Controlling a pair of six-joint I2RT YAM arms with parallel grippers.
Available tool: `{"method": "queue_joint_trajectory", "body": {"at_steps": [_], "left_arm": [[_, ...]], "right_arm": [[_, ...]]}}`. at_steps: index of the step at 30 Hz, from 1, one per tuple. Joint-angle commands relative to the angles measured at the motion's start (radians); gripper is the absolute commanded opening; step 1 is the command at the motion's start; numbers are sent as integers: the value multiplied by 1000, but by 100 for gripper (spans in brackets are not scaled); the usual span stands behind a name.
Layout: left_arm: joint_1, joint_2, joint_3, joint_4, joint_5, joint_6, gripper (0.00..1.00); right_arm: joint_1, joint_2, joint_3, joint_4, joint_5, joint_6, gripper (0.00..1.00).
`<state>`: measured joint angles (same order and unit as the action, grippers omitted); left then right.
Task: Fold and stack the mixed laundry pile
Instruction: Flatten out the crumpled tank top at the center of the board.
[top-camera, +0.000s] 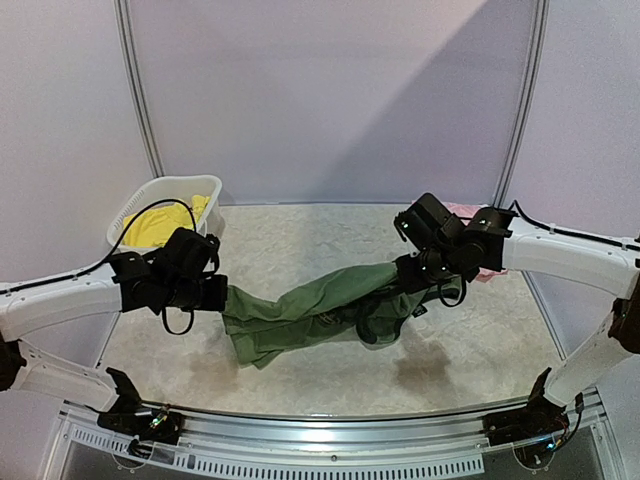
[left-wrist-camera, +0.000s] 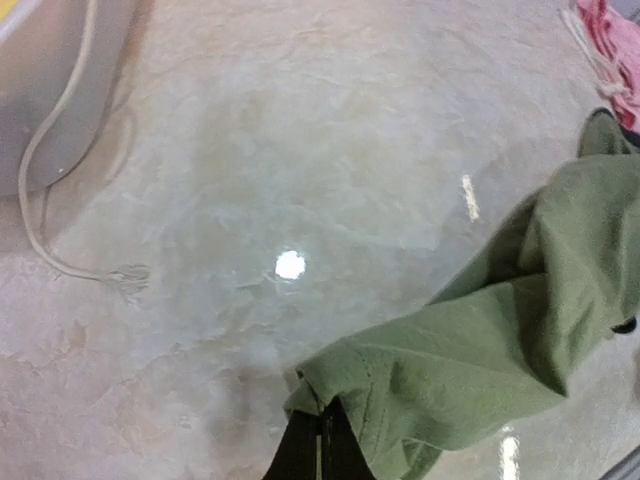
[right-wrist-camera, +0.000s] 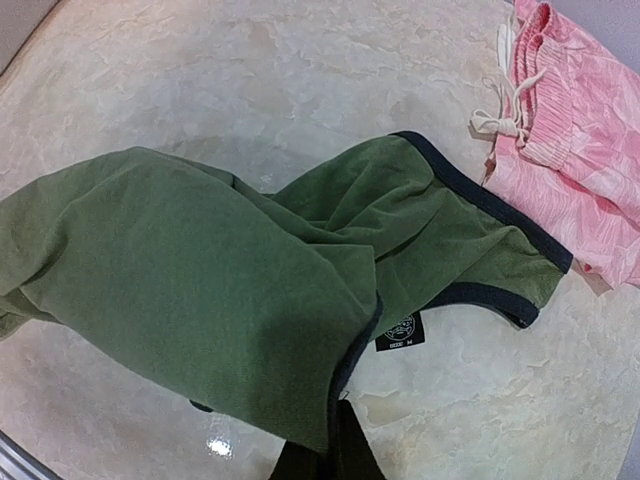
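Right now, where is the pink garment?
In the top view the pink garment lies on the table, far right, partly hidden behind the right arm. The right wrist view shows it right beside the olive-green tank top, at its dark-trimmed edge.

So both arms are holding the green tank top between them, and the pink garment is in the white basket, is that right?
Not quite: the pink garment lies on the table beside the green tank top, as the right wrist view shows; the rest is right.
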<state>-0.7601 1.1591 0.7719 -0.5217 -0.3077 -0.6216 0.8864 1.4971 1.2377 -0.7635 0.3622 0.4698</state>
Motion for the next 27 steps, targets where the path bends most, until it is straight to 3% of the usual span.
{"method": "queue_joint_trajectory", "body": {"at_steps": [1, 5, 10, 13, 16, 19, 24, 27], "left_arm": [[169, 86, -32, 48, 144, 12, 0], [285, 212, -54, 121, 203, 5, 0], [323, 325, -40, 165, 213, 10, 1], [319, 358, -26, 172, 235, 19, 15], [300, 315, -35, 140, 181, 29, 40], [282, 216, -43, 55, 90, 50, 55], [173, 43, -69, -55, -47, 116, 57], [76, 34, -61, -87, -73, 145, 53]], "right_arm": [[-24, 3, 1, 36, 18, 9, 0], [-68, 29, 26, 37, 16, -13, 0], [-119, 76, 60, 47, -24, -45, 0], [-121, 116, 87, 53, -50, -64, 0], [-120, 153, 102, 55, -59, -72, 0], [-121, 176, 114, 58, -67, -74, 0], [-120, 193, 129, 62, -75, -75, 0], [-121, 201, 138, 63, -81, -73, 0]]}}
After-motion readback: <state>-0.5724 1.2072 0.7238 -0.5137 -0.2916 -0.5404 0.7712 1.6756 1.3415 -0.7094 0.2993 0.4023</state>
